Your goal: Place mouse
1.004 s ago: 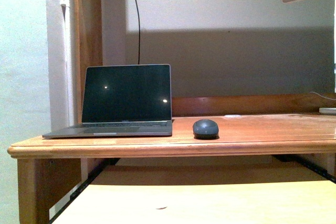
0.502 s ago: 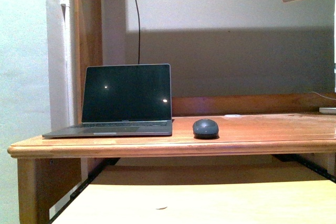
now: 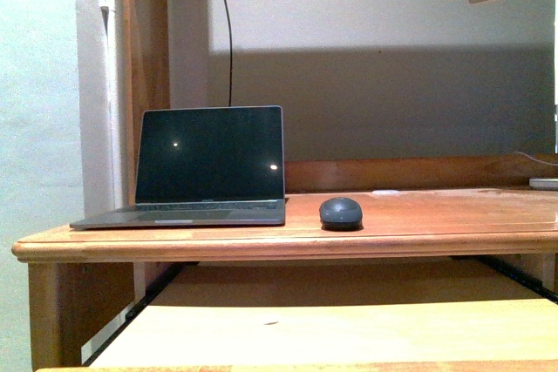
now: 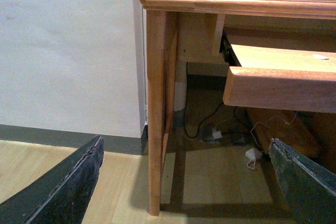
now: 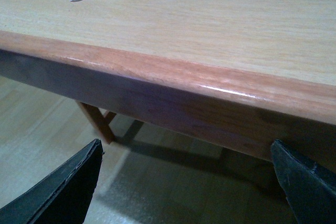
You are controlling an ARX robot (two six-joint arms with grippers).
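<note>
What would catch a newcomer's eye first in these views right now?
The open laptop with its dark screen stands at the left of the wooden desk, and the mouse sits just to its right, apart from it, near the front edge. Below, a pale pull-out shelf is extended. Both wrist views show open pincer fingers holding nothing, low beside the desk.
</note>
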